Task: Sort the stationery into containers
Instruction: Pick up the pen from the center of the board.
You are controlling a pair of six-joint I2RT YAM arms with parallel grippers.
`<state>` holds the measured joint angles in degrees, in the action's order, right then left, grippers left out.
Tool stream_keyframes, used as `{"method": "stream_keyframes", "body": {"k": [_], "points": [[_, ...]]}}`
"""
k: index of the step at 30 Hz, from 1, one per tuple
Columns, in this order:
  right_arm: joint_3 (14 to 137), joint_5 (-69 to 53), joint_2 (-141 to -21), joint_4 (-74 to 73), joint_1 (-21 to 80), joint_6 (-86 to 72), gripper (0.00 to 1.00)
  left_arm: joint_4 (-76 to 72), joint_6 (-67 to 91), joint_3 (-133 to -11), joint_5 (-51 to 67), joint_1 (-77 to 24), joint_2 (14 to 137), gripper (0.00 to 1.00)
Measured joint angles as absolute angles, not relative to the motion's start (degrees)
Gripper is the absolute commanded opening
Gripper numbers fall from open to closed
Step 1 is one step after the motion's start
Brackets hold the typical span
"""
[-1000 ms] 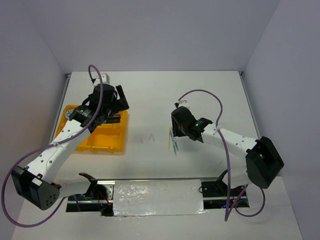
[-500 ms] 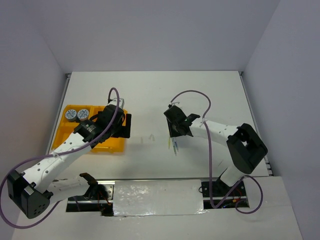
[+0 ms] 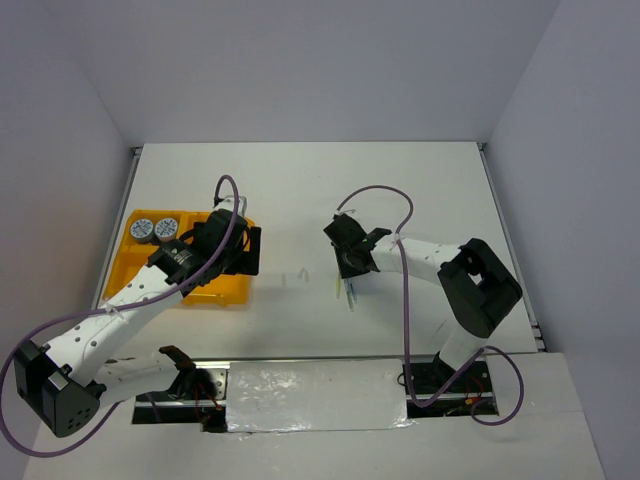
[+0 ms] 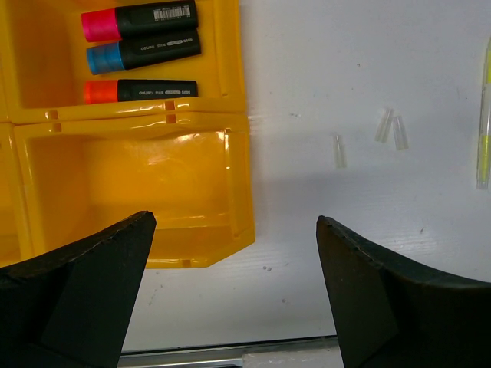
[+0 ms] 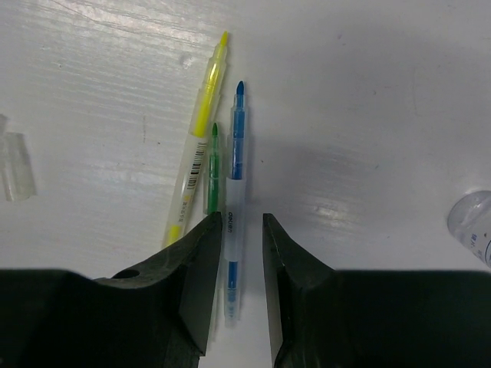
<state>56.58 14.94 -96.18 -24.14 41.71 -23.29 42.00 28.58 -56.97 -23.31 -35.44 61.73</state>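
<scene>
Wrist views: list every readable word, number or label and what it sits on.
"deli": sideways on the clear blue-ink pen between the fingers of the right end effector.
Barcodes on the pink-capped black marker and clear yellow-ink pen: digits too small.
White print on the blue-capped black marker and orange-capped black marker: blurred.

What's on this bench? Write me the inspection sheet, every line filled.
Surface: white table, faint streaks.
Job's things: yellow tray holds two round tins at its far-left corner and pink-capped marker, blue-capped marker, orange-capped marker in one compartment; yellow pen, green pen, blue pen lie side by side on the table.
Clutter: three clear caps loose between tray and pens; clear round thing at right wrist view's edge, unidentifiable.
Jaws: left jaws wide open, empty, spanning the tray's right edge; right jaws narrow, straddling the blue pen, gap visible.
Cables: purple cable looping above each arm.
Surroundings: pale walls on three sides.
</scene>
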Motion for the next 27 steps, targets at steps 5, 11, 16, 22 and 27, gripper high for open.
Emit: {"method": "stream_keyframes", "body": {"k": [5, 11, 16, 22, 27], "points": [[56.58, 14.55, -96.25, -24.05, 41.56, -23.33, 0.34, 42.02, 28.58, -56.97, -23.33, -35.46, 61.76, 0.99], [56.53, 14.28, -96.71, -23.62, 40.99, -23.46, 0.34, 42.00, 28.62, -56.97, -23.33, -35.44, 61.76, 0.99], [54.96, 14.09, -96.82, -23.09, 40.27, -23.66, 0.32, 42.00, 28.64, -56.97, -23.33, -35.46, 61.76, 0.99], [54.30, 13.28, -96.79, -21.76, 39.86, -24.21, 0.10, 41.98, 29.65, -56.99, -23.16, -35.44, 61.89, 0.99], [53.78, 13.23, -96.20, -21.41, 39.70, -24.67, 0.00, 39.13, 33.95, -57.01, -20.60, -36.21, 64.97, 0.99]]}}
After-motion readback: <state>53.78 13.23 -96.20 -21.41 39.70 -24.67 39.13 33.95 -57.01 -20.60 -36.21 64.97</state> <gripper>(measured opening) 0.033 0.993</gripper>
